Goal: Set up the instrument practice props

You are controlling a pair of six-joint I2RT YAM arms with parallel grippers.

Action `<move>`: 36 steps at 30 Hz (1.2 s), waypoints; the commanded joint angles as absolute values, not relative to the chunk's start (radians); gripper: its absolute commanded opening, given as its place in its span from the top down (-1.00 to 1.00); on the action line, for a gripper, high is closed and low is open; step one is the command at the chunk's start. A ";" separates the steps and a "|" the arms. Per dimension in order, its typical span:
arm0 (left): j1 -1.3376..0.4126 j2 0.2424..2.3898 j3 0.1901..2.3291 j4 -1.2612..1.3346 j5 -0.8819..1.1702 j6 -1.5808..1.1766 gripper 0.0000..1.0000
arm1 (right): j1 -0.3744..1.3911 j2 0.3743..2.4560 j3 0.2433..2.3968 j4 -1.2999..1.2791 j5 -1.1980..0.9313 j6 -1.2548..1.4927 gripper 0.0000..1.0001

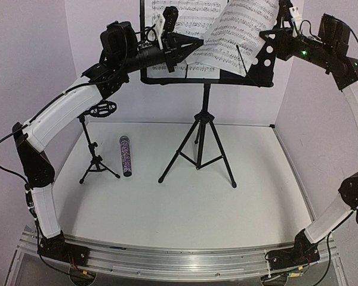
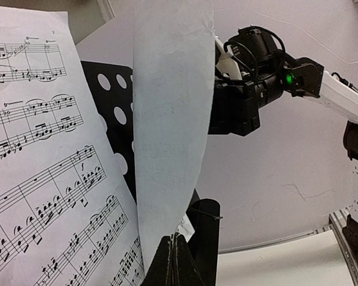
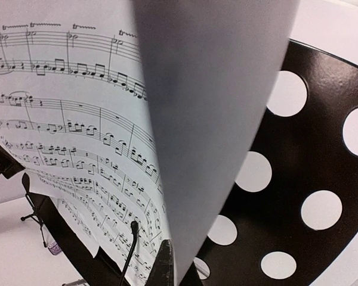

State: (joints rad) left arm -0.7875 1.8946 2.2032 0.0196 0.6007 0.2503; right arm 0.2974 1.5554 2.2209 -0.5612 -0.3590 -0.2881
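Music stand (image 1: 206, 98): upright on its tripod at the middle of the table (image 1: 256, 196), toward the back; perforated black desk (image 3: 322, 149) at the top, tilted back.
Flat sheet (image 1: 188, 12): leans against the left part of the desk, print facing forward.
Curled sheet (image 1: 238, 33): in front of the desk's right part, bowed and slanting from lower left to upper right. Not flat against the desk. Both wrist views show its blank back.
Left gripper (image 2: 176, 262): raised to the desk's lower edge, left of centre. Fingers pressed together, and the curled sheet's lower end runs down into them, so it is pinched there.
Right gripper (image 3: 169, 268): high at the desk's right end. Fingers pressed together on the curled sheet's edge, with the paper rising straight from the tips.
Microphone (image 1: 126, 156): lies on the table left of the music stand, long axis running front to back, glittery purple-silver. Touched by neither arm.
Mic stand (image 1: 94, 152): small black tripod, upright just left of the microphone and apart from it; clip on top holds nothing.
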 commanded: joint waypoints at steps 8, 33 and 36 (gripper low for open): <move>-0.833 1.938 2.236 0.053 0.508 0.033 1.00 | 0.297 1.514 2.264 -0.602 -0.262 -0.341 1.00; -0.865 2.006 2.298 0.008 0.481 -0.181 1.00 | 0.297 1.453 2.252 -0.711 -0.158 -0.404 1.00; -0.865 2.005 2.307 -0.015 0.494 -0.176 1.00 | 0.297 1.457 2.254 -0.719 -0.153 -0.400 1.00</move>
